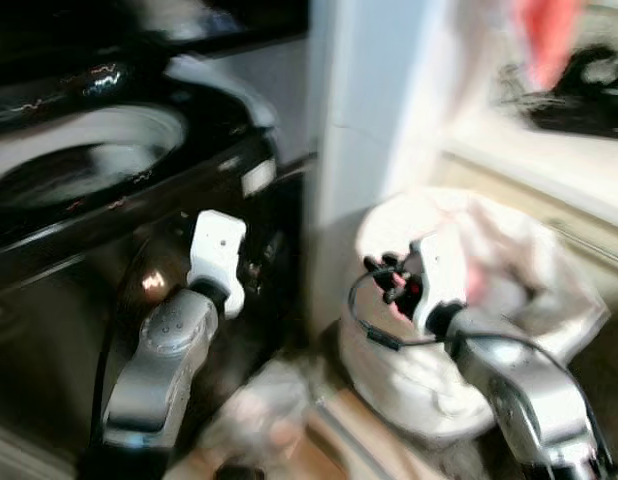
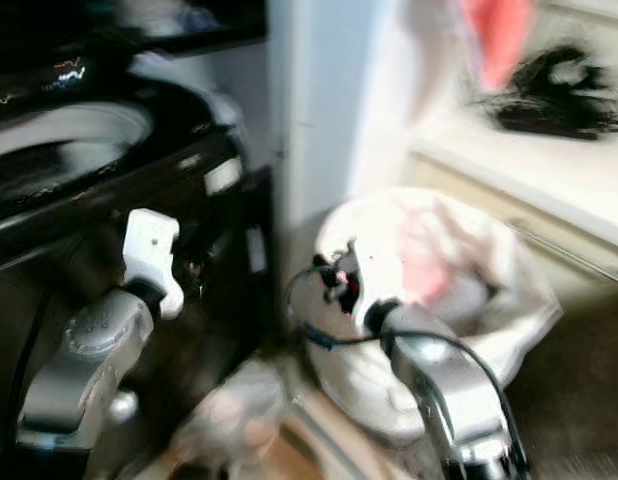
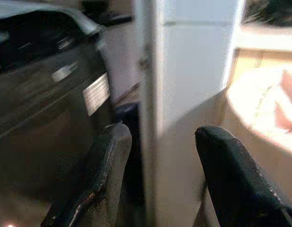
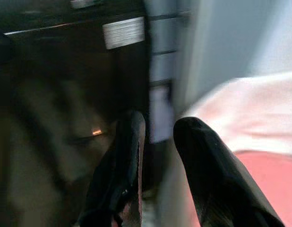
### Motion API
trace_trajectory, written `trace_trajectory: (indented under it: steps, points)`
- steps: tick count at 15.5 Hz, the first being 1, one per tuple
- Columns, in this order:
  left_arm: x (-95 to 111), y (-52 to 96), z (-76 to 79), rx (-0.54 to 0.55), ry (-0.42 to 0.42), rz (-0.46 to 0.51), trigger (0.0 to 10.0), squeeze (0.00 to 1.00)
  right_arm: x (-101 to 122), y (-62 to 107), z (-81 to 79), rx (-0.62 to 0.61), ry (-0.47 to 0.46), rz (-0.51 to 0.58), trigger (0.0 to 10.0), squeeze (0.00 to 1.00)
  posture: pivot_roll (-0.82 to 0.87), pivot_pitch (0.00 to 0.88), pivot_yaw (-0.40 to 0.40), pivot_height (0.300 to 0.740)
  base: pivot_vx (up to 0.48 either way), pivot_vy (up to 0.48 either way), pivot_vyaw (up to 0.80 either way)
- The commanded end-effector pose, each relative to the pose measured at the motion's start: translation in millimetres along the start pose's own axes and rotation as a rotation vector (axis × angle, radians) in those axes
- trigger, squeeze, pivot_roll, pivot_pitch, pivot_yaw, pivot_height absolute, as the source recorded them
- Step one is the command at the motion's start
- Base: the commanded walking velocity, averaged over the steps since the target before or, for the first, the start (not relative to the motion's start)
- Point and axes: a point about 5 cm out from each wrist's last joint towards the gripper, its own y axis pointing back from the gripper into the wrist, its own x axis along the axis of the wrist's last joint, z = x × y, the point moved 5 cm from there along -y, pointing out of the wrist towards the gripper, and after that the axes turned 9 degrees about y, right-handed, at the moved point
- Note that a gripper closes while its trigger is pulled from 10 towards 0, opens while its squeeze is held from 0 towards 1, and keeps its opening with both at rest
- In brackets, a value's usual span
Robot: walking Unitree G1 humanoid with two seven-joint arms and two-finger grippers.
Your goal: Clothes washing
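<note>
- Black top-loading washing machine (image 1: 109,190) at about 10 o'clock in the head views, lid up, pale drum opening (image 1: 89,150) showing on top.
- White laundry bag (image 1: 489,300) full of clothes sits on the floor at about 4 o'clock, just beside the washer's right side; a pink garment (image 2: 424,270) shows in its open top.
- White wall corner (image 1: 369,110) stands between washer and bag, at 12 o'clock.
- Left tool (image 3: 158,175) held in front of the washer's dark front panel; fingers (image 3: 96,175) well apart, nothing between them. Its wrist view looks along the gap at the wall corner, washer on one side, bag on the other.
- Left arm (image 1: 164,360) silver, with white wrist block (image 1: 217,250), at about 7 o'clock.
- Right tool (image 4: 158,170) over the near edge of the bag, at about 5 o'clock in the head views; fingers (image 4: 207,175) slightly apart, a narrow gap, gripping nothing. Pink and white cloth lies right beside one finger in the wrist view; can't tell if touching.
- Right arm (image 1: 519,380) silver, black cable (image 1: 364,300) looping off its wrist.
- White shelf (image 1: 549,150) at about 2 o'clock carries a dark tangled heap (image 1: 579,90); something red-orange (image 1: 544,35) hangs above it, too blurred to identify.
- Pale crumpled item (image 1: 259,410) on the floor at 6 o'clock, blurred.
- All views smeared by motion.
</note>
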Motion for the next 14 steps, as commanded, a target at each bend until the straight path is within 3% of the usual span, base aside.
trace_trajectory:
  steps: [1, 4, 6, 8, 14]
  points:
    - [8.3, -1.2, -0.2, 0.000, -0.016, 0.019, 10.0, 0.00, 5.2, 0.6, -2.5, 0.012, 0.013, 0.019, 10.0, 0.00, 0.07, 0.000, 0.003, 0.740, 0.000, -0.439, 0.80]
    - [5.6, -0.4, -3.2, 0.009, 0.012, -0.002, 10.0, 0.00, 2.7, 1.8, -14.9, 0.092, 0.037, 0.014, 10.0, 0.00, 0.07, 0.000, 0.003, 0.740, 0.000, -0.146, 0.80]
    - [6.6, -1.6, -2.0, -0.003, -0.015, 0.003, 10.0, 0.00, -2.6, 2.2, -17.1, 0.097, 0.026, -0.010, 10.0, 0.00, 0.07, 0.000, 0.005, 0.740, 0.000, 0.000, 0.00]
    - [6.6, -3.5, 1.9, -0.020, -0.016, 0.003, 10.0, 0.00, -4.6, 0.5, -13.9, 0.074, 0.021, -0.018, 10.0, 0.00, 0.06, 0.000, 0.015, 0.740, 0.000, 0.000, 0.00]
    - [2.9, -6.8, 6.9, -0.034, 0.007, -0.014, 10.0, 0.00, -4.9, 1.6, -1.5, 0.009, 0.013, -0.016, 10.0, 0.00, 0.05, 0.000, 0.030, 0.740, -0.322, 0.000, 0.00]
